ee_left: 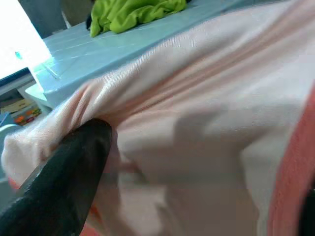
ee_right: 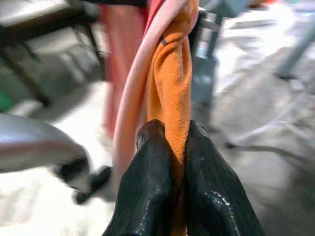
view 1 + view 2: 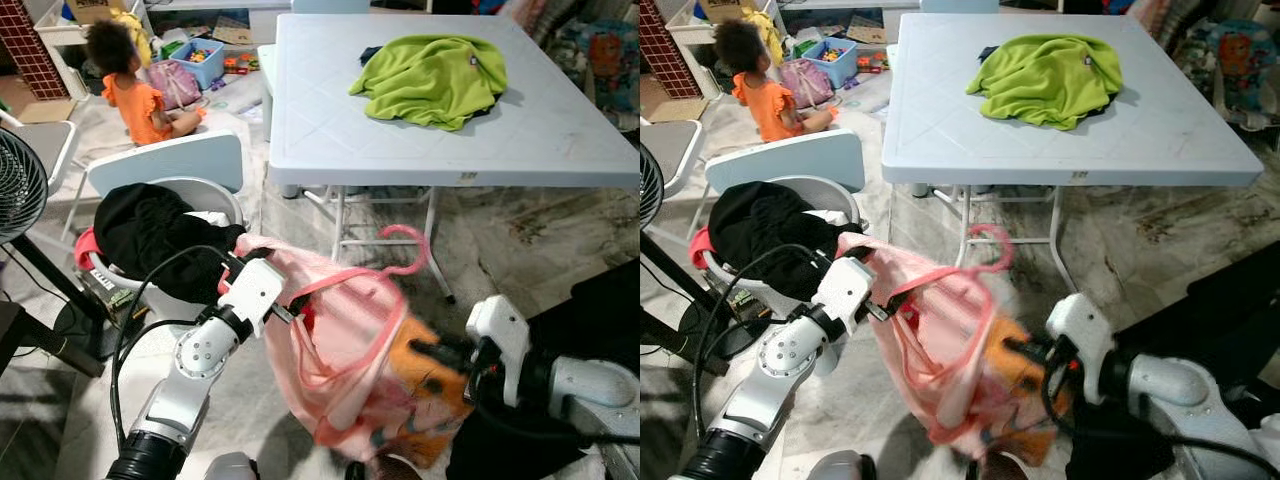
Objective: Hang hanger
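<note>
Currently the pink hanger [image 3: 405, 262] hangs in the air in front of the table [image 3: 560, 140], carrying a pink garment [image 3: 345, 355]; the left end effector [image 3: 285, 312] is open at its shoulder end, and the right end effector [image 2: 170, 162] is pinched on the orange cloth [image 2: 172, 83]. Keep the right grip firm and the hook upright and free until a rail is reached. No legible writing or brand is visible

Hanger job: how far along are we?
Done: the pink garment is on the pink hanger. In hand: the left gripper is open at the garment's shoulder; the right gripper pinches the orange cloth. Left: hooking it up; no rail is visible.
</note>
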Tool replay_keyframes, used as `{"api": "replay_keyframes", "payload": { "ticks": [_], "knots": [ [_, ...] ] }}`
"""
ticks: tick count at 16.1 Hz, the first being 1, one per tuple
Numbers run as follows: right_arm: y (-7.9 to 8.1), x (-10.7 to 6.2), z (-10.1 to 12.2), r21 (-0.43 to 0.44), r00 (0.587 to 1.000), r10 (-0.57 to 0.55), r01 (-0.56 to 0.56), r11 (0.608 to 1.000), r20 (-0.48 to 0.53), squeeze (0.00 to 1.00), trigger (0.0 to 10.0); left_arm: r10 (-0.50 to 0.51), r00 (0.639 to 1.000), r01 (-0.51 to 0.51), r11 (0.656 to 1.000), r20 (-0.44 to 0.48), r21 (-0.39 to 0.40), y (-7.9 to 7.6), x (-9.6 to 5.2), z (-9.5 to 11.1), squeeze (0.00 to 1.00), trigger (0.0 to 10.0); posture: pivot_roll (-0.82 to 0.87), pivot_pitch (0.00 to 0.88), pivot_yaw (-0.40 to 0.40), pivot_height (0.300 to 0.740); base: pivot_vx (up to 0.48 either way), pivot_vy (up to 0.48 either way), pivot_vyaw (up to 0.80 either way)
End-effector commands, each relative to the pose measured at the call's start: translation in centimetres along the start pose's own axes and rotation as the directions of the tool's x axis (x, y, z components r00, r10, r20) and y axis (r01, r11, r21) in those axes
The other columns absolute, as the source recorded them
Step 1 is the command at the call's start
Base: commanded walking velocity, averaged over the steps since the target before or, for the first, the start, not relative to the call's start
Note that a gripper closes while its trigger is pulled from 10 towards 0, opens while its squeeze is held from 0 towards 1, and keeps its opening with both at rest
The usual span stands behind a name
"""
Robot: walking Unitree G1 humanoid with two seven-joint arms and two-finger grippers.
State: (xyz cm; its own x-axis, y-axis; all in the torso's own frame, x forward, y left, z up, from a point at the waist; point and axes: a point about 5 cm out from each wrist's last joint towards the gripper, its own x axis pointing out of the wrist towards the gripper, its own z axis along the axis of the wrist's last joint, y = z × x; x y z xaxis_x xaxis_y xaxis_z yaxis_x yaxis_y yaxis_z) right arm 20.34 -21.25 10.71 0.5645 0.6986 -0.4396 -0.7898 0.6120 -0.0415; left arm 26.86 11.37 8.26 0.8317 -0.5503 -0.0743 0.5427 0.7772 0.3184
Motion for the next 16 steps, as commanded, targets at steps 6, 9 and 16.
{"api": "replay_keyframes", "payload": {
  "ticks": [6, 9, 16],
  "knots": [
    [-0.1, 0.9, 1.7, 0.058, 0.988, -0.126, 0.12, 0.991, 0.095, 0.0, 10.0, 0.183, 0.982, -0.18, 0.982, -0.056, 0.048, 3.5, -1.2, -1.1, 0.0, 10.0, -0.08, 0.044, -0.032, 0.74, 0.0, 0.0, 0.0],
    [1.0, 2.2, 2.9, 0.026, 0.985, -0.107, 0.104, 0.994, 0.134, 0.0, 10.0, 0.201, 0.979, -0.198, 0.978, -0.04, 0.056, 3.9, -1.0, -0.9, 0.0, 10.0, -0.09, 0.04, -0.033, 0.74, 0.0, 0.0, 0.0],
    [4.1, 4.3, 6.2, 0.067, 0.969, 0.026, -0.044, 0.997, 0.247, 0.0, 10.0, 0.168, 0.986, -0.165, 0.982, -0.023, 0.091, 2.9, 0.0, -0.7, 0.0, 10.0, -0.09, 0.033, -0.041, 0.74, 0.0, 0.0, 0.0]
  ]
}}
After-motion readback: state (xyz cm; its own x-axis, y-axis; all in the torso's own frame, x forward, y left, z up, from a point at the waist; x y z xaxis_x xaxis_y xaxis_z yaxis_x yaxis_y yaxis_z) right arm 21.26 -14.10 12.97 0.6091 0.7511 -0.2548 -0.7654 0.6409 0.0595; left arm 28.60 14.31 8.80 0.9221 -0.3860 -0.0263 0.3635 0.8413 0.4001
